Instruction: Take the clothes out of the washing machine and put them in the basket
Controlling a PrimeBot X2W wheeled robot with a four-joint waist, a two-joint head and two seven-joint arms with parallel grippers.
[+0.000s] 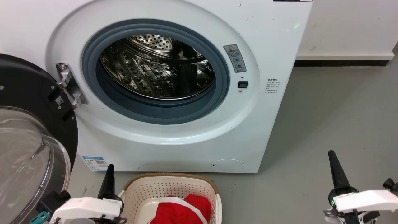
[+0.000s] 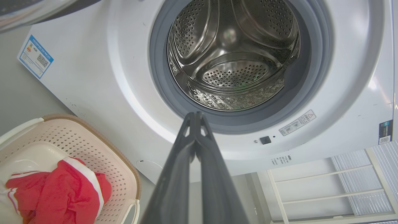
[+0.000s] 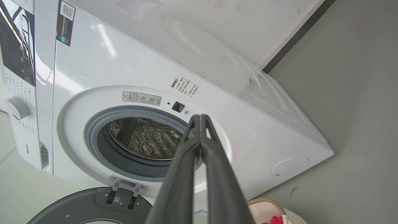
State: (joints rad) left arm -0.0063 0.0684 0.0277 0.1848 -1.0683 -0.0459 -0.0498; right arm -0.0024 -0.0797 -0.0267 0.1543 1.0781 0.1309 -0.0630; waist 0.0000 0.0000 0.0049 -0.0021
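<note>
Your basket (image 1: 169, 176) stands on the grey floor (image 1: 326, 118) just in front of the washer (image 1: 273, 46), below its mouth; the clothes (image 1: 183, 208) lie inside it, a crumpled heap of bright red soft fabric with white bands. In the head view the heap is bunched toward the basket's right side, and pale basket bottom shows to its left; the basket is cream plastic, a rounded rectangle with rows of small holes in its walls and a brown woven-look rim.

The washer's drum (image 1: 149, 71) shows you its shiny steel wall, dotted with holes and raised ribs; a smooth grey rubber ring (image 1: 161, 112) circles the mouth. The door (image 1: 28, 133) hangs open at the left on a metal hinge; it is round and black-rimmed, with a bulging clear glass bowl.

Your left tool (image 1: 110, 168) sits just left of the basket's rim, its two long dark fingers pressed together at the tips and gripping nothing; your right tool (image 1: 331, 154) is well off to the right over the floor, fingers likewise closed tip to tip, holding nothing.
</note>
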